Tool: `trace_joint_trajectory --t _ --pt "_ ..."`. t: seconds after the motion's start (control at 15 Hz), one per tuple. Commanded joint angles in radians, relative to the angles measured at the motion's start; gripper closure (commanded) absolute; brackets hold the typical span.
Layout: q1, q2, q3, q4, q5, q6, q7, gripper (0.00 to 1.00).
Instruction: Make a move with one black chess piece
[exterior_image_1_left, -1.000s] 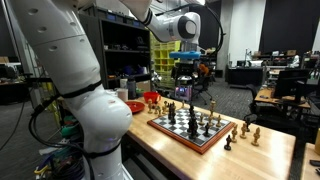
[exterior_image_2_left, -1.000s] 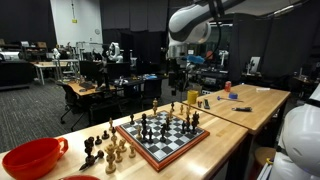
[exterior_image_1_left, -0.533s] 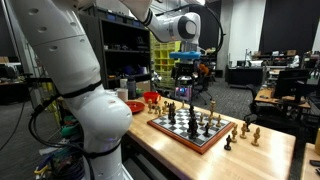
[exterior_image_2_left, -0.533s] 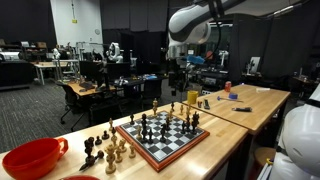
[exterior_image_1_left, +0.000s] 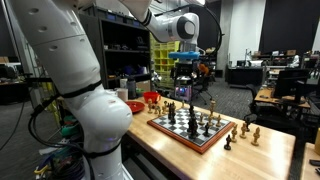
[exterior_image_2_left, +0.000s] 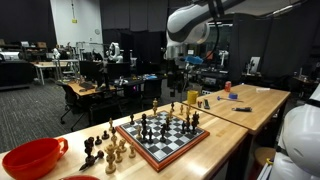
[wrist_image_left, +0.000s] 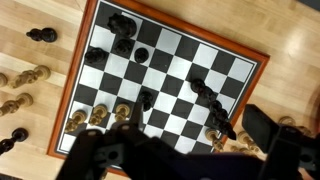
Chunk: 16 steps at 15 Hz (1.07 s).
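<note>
A chessboard (exterior_image_1_left: 195, 128) with a wooden frame lies on the light wooden table, also seen in the other exterior view (exterior_image_2_left: 165, 135) and from above in the wrist view (wrist_image_left: 170, 70). Black pieces stand along one edge (wrist_image_left: 120, 22), with single ones near the middle (wrist_image_left: 147, 98) and a cluster at the right (wrist_image_left: 205, 92). Light pieces (wrist_image_left: 95, 115) stand on the near edge. My gripper (exterior_image_1_left: 185, 88) hangs well above the board in both exterior views (exterior_image_2_left: 179, 82). In the wrist view its fingers (wrist_image_left: 180, 140) are spread wide and hold nothing.
Loose pieces stand off the board on the table (exterior_image_1_left: 245, 132) (exterior_image_2_left: 105, 148) (wrist_image_left: 30, 77). A red bowl (exterior_image_2_left: 35, 155) sits near the table end, and red bowls (exterior_image_1_left: 150, 98) show beyond the board. Small objects (exterior_image_2_left: 228, 88) lie farther along the table.
</note>
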Motion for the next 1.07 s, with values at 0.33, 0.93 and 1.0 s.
trace_joint_trajectory --t 0.33,0.93,1.0 --pt "0.065 -0.051 0.063 -0.151 -0.001 0.156 -0.027 0.00" --pt "0.093 -0.002 0.075 -0.293 -0.001 0.430 -0.013 0.00" --pt "0.091 0.006 0.076 -0.295 -0.007 0.448 -0.006 0.00"
